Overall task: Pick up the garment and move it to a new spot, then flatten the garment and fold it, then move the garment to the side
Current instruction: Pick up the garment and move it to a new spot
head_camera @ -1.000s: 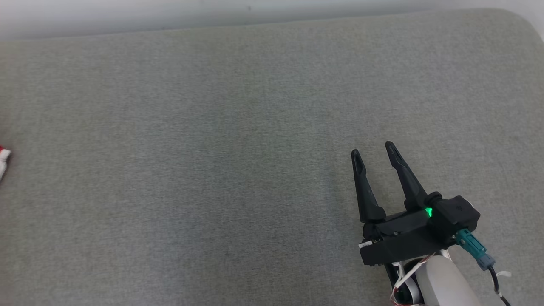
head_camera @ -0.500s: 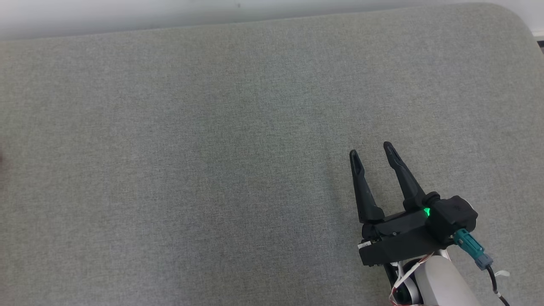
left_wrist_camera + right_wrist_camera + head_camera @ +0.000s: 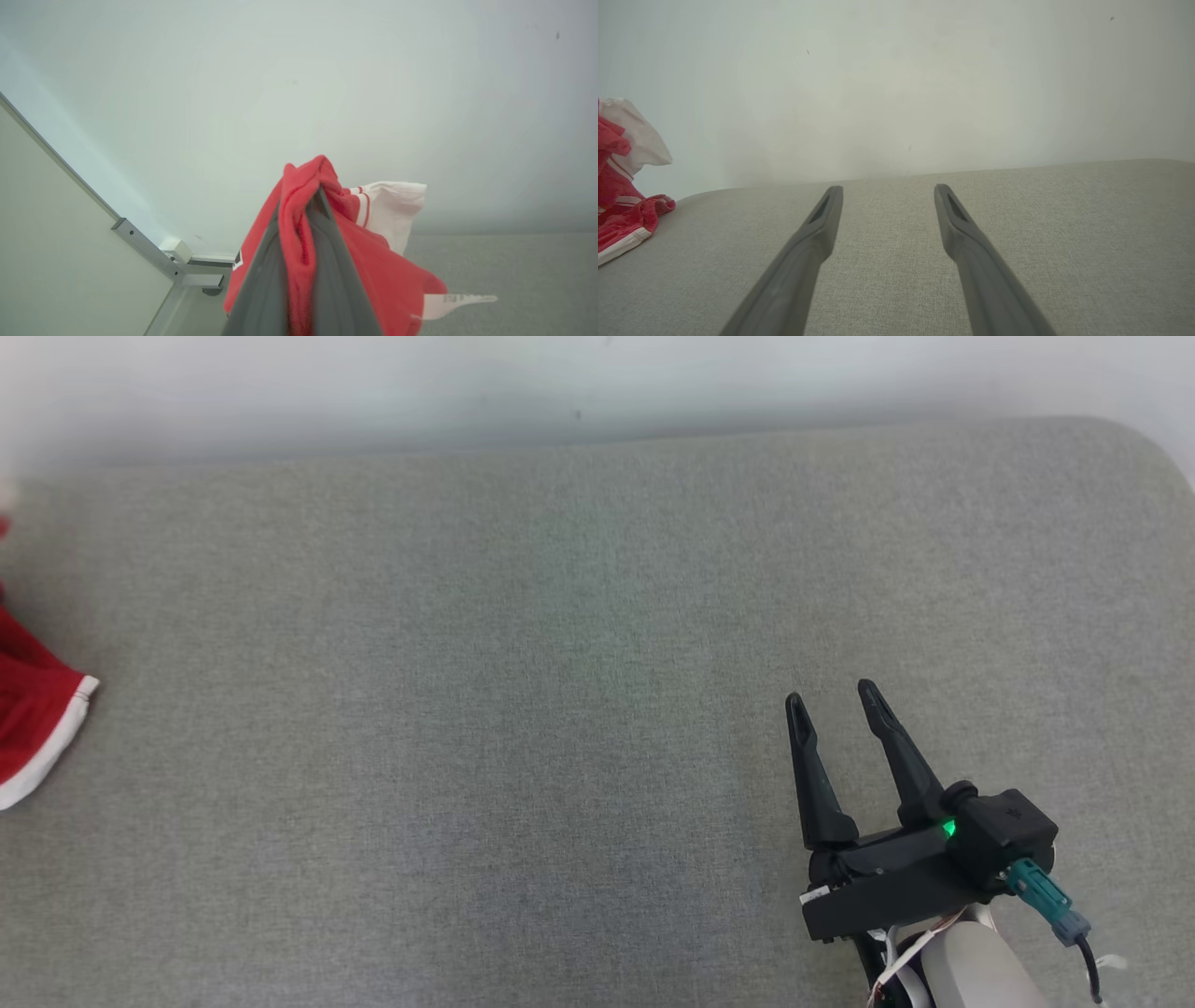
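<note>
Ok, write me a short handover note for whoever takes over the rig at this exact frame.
Left end effector: shut on the red garment, with bunched fabric clamped between its fingers.
Right end effector: open and empty, over the right part of the grey tabletop.
Garment: crumpled at the tabletop's far left edge, with its lower part resting on the tabletop.
Done: grasp made.
Left: carry it to a new spot, flatten it, fold it, move it aside.
</note>
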Robot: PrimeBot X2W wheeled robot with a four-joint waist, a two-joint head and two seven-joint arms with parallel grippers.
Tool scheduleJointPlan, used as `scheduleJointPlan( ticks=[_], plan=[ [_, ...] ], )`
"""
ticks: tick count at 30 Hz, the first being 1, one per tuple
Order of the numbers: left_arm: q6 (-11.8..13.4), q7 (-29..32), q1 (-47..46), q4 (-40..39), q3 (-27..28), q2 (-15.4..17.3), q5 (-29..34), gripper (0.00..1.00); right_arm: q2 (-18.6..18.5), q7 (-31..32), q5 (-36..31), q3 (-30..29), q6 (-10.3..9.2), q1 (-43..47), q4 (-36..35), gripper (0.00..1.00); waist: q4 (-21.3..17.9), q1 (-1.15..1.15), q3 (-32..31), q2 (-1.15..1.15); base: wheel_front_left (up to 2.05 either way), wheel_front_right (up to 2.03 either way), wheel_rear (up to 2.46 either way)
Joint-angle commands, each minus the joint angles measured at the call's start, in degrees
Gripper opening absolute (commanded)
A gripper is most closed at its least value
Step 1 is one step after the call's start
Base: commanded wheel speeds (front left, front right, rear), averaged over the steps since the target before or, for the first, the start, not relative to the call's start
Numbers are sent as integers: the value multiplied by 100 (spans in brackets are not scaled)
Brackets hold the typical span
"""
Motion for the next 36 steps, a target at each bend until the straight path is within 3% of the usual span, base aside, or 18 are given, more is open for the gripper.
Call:
scheduleJointPlan(
  ticks=[1, 14, 24, 27, 30, 33, 36],
  plan=[
    [-20, -63, -188, -186, -64, -78, 21, 0, -10, -10, 65, -14, 19, 44, -5, 100, 93, 0, -186, 0, 0, 0, 0],
    [-69, 707, -739, -2713, -913, -1312, -378, 0, -10, -10, 148, -208, 19, 321, 58, 100, -272, 0, -599, 0, 0, 0, 0],
    [202, 1074, 142, -4144, -1245, -2071, -821, 0, -7, -11, 194, -301, 19, 355, 26, 100, -795, 0, -512, 0, 0, 0, 0],
    [294, 1058, 784, -4318, -1296, -2257, -1036, 0, -9, -10, 198, -300, 19, 336, 13, 100, -892, 0, -455, 0, 0, 0, 0],
    [464, 909, 1419, -4297, -1309, -2209, -1016, 0, -7, -10, 194, -261, 19, 287, 22, 100, -996, 0, -404, 0, 0, 0, 0],
    [573, 689, 2286, -3836, -1479, -2280, -998, 0, -8, -10, 234, -203, 19, 260, 36, 100, -1121, 0, -390, 0, 0, 0, 0],
    [514, 549, 2713, -3285, -1670, -2400, -1017, 0, -9, -10, 251, -168, 19, 236, 56, 100, -1176, 0, -388, 0, 0, 0, 0]
  ],
)
